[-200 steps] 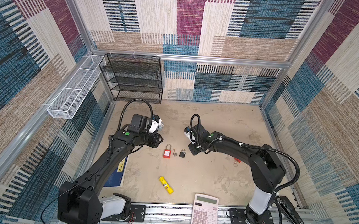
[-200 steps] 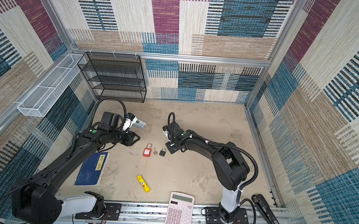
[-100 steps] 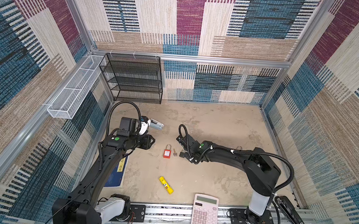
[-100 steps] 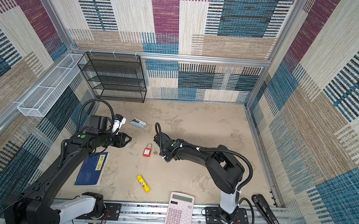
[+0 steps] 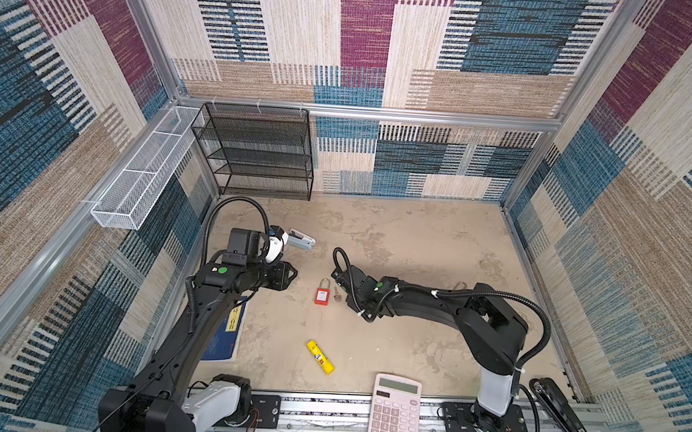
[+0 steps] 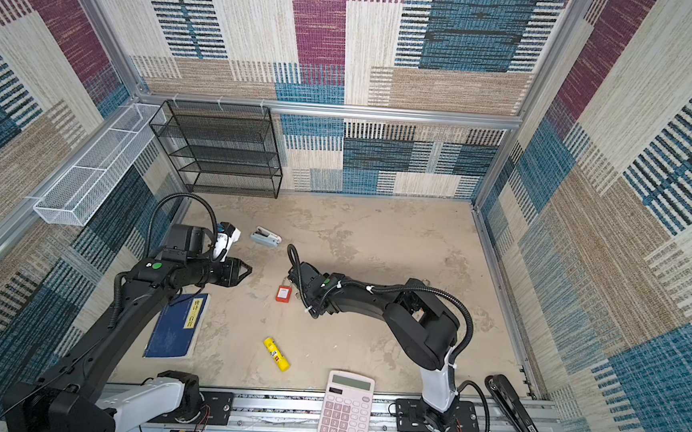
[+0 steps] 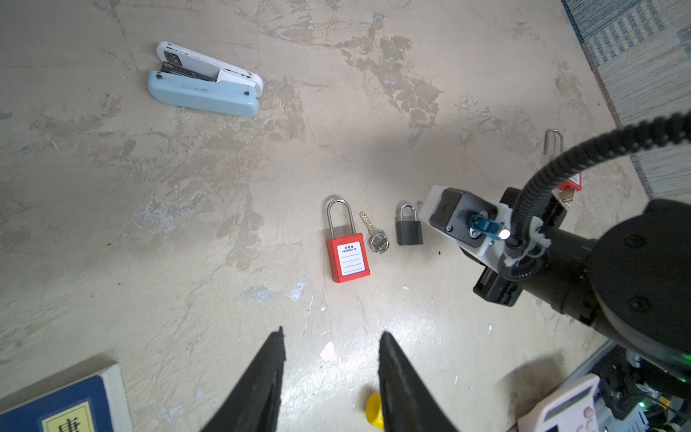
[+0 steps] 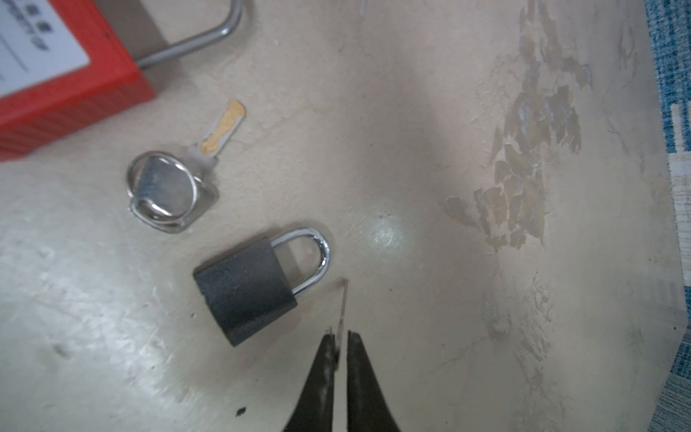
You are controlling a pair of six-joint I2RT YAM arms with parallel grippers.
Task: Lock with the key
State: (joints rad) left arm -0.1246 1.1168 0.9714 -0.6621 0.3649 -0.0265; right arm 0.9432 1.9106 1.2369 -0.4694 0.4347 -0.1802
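A small black padlock [image 8: 246,288] lies flat on the floor, shackle seated in the body. My right gripper [image 8: 339,336] hovers just beside that shackle. A thin key [image 8: 342,306] stands edge-on between the jaws, leaning on one finger with a slit of floor showing on its other side, so the gripper is narrowly open. A silver key on a ring [image 8: 175,179] [image 7: 375,233] lies between the black padlock [image 7: 409,230] and a red padlock [image 7: 347,256] [image 5: 321,295]. My left gripper [image 7: 331,333] [image 5: 292,273] is open and empty, a short way left of the red padlock.
A blue stapler [image 5: 301,240] lies behind the left gripper. A yellow glue stick [image 5: 320,357], a pink calculator [image 5: 395,410] and a blue booklet [image 5: 227,334] lie toward the front. Another red padlock [image 7: 570,185] sits behind the right arm. A black mesh rack [image 5: 257,152] stands at the back left.
My right arm turned its wrist beside the black padlock and its jaws parted slightly around the thin key. My left arm drew back to the left, uncovering the stapler.
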